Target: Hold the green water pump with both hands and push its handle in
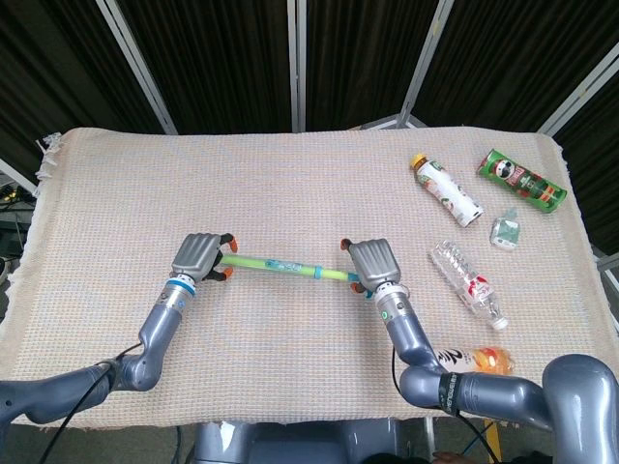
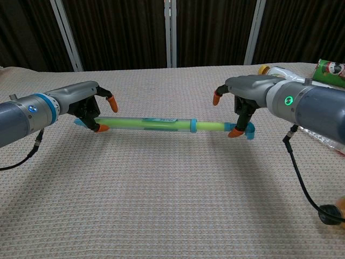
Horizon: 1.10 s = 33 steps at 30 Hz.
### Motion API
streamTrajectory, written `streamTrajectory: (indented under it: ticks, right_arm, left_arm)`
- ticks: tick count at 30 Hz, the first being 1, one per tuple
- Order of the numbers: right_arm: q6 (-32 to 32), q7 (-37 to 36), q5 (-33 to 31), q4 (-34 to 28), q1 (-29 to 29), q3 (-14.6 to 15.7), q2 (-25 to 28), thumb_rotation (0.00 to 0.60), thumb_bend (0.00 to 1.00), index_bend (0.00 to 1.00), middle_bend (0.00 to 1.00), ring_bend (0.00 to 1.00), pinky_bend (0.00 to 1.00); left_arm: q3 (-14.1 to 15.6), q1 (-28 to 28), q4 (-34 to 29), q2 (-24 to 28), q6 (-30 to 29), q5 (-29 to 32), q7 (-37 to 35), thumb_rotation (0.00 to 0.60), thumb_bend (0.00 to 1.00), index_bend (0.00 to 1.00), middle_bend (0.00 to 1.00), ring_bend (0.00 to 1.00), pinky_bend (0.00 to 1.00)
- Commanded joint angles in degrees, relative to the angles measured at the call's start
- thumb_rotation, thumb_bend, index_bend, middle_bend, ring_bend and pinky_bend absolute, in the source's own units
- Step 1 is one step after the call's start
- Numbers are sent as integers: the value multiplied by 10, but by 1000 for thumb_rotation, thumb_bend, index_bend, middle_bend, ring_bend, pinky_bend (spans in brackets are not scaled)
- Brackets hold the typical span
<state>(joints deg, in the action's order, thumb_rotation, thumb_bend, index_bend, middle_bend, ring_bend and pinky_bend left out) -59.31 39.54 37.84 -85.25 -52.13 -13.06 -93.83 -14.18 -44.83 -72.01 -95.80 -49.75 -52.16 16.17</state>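
Green and slim, the pump (image 2: 145, 123) is lying on the woven cloth (image 1: 290, 184), near the table's middle. Its barrel end is against the open left hand (image 2: 86, 108), one finger lifted clear of it. The handle (image 2: 240, 131) at the other end is let go by the open right hand (image 2: 240, 102), one finger lifted clear. A short stretch of rod (image 2: 210, 126) is seen between barrel and handle. Bottles (image 1: 469, 280) and a can (image 1: 520, 179) are scattered at the right.
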Motion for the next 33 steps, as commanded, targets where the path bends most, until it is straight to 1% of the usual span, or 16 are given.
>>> streamTrajectory:
  ticks: [1, 8, 11, 12, 13, 15, 16, 18, 20, 21, 22, 23, 25, 26, 29, 33]
  right_arm:
    - [-10, -8, 13, -9, 10, 8, 10, 600, 0, 97, 1000, 1000, 1000]
    - [-51, -30, 60, -68, 49, 28, 64, 600, 0, 85, 995, 1000, 1000]
    - [-76, -56, 112, -109, 79, 45, 108, 600, 0, 93, 971, 1000, 1000]
    - [-86, -66, 133, -119, 90, 52, 122, 600, 0, 95, 958, 996, 1000]
    - [-112, -92, 178, -136, 114, 66, 150, 600, 0, 97, 932, 982, 1000]
    - [-135, -134, 234, -146, 140, 83, 176, 600, 0, 97, 864, 924, 1000]
    - [-151, -157, 263, -146, 157, 92, 189, 600, 0, 98, 806, 870, 986]
    - [-177, -187, 305, -146, 183, 109, 207, 600, 0, 95, 669, 746, 853]
    - [-197, -208, 335, -142, 204, 121, 218, 600, 0, 70, 439, 506, 519]
    - [-205, -212, 343, -140, 211, 125, 222, 600, 0, 57, 359, 411, 399]
    - [-222, -221, 361, -137, 225, 131, 227, 600, 0, 36, 251, 277, 229]
    - [-231, -225, 371, -135, 232, 134, 229, 600, 0, 19, 159, 162, 103]
    - [-262, -236, 398, -132, 258, 145, 237, 600, 0, 2, 48, 40, 5]
    - [-279, -239, 410, -133, 273, 153, 244, 600, 0, 0, 12, 6, 0]
    - [-297, -243, 427, -134, 299, 162, 255, 600, 0, 0, 0, 0, 0]
    - [-299, -248, 434, -130, 316, 160, 262, 600, 0, 0, 0, 0, 0]
  left_arm:
    - [7, 13, -19, 21, -5, 8, 3, 600, 367, 0, 920, 884, 1000]
    - [20, 61, -89, 102, -48, -19, -27, 600, 338, 0, 907, 864, 1000]
    - [30, 96, -127, 148, -89, -66, -61, 600, 325, 0, 826, 796, 964]
    - [34, 107, -138, 161, -104, -83, -73, 600, 302, 0, 762, 744, 904]
    - [42, 133, -160, 186, -144, -112, -91, 600, 276, 0, 709, 696, 835]
    - [55, 159, -184, 210, -178, -146, -110, 600, 164, 0, 507, 496, 562]
    - [62, 175, -197, 223, -200, -162, -120, 600, 120, 0, 425, 415, 461]
    - [76, 199, -221, 244, -230, -185, -127, 600, 22, 0, 175, 166, 194]
    - [88, 217, -243, 261, -250, -202, -123, 600, 0, 0, 40, 33, 47]
    - [93, 223, -251, 268, -256, -206, -120, 600, 0, 0, 7, 2, 9]
    - [104, 235, -268, 281, -264, -213, -113, 600, 0, 0, 0, 0, 1]
    - [109, 240, -277, 288, -269, -217, -110, 600, 0, 0, 0, 0, 0]
    - [124, 260, -298, 305, -290, -234, -105, 600, 0, 0, 0, 0, 0]
    - [133, 274, -305, 311, -306, -246, -104, 600, 0, 0, 0, 0, 0]
    - [144, 294, -306, 315, -329, -271, -107, 600, 0, 0, 0, 0, 0]
    - [144, 306, -299, 313, -338, -280, -118, 600, 0, 0, 0, 0, 0]
